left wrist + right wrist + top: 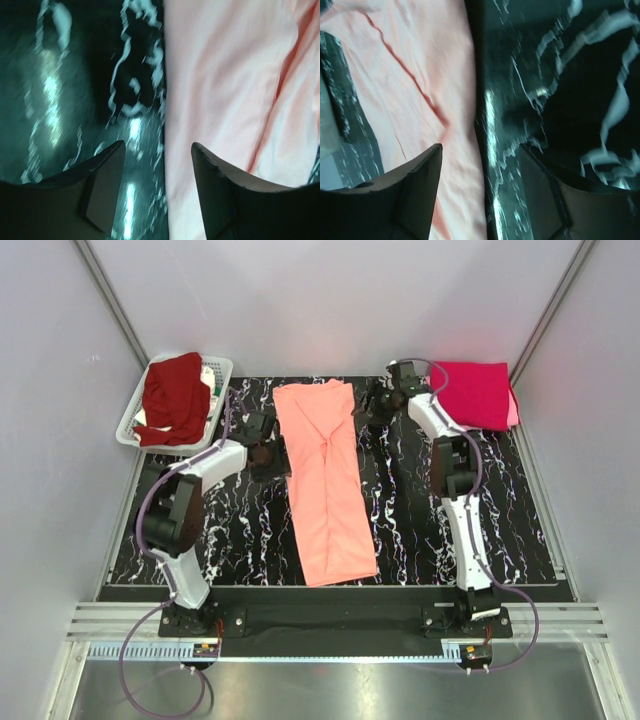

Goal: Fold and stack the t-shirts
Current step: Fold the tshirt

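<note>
Mid-fold on the black marbled table: the salmon-peach t-shirt lies flat between the two arms as a long, narrow strip. Its sides are turned in to a seam down the middle, and its near hem lies close to the arms' bases. The left gripper hovers at the strip's left edge and the right gripper at its right edge, both towards the far end. In each wrist view the jaws are spread and grip nothing, with one finger over peach cloth and the other over bare table, straddling the edge. A dark red t-shirt lies heaped in the white basket at far left. A folded crimson t-shirt rests at far right on a light pink tee, of which only a sliver shows. The lengthwise fold appears finished and the crosswise fold is probably next. That would call for both grippers to lower, pinch every layer at matching points on opposite edges, then lift and carry the end over evenly so the strip halves without skewing or falling open.
</note>
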Motion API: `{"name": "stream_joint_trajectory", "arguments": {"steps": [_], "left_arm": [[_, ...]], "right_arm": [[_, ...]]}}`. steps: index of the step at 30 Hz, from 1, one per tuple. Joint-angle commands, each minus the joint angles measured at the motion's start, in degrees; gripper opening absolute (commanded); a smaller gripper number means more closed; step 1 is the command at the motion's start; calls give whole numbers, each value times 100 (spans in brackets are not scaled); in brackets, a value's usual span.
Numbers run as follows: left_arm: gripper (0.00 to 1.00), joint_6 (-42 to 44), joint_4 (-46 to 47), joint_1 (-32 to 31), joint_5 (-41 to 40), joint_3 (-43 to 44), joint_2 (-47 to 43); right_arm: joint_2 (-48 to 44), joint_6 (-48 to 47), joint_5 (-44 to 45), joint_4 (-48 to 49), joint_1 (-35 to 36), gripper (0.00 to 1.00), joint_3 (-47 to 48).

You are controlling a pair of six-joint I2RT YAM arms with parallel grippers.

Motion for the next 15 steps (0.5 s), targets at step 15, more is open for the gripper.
{"name": "stream_joint_trajectory", "arguments": {"steps": [15], "left_arm": [[57, -1307, -129, -1940, -470, -2740, -3307]], "right_arm": [[-6308, 515, 1118, 206, 1201, 64, -7854]]}}
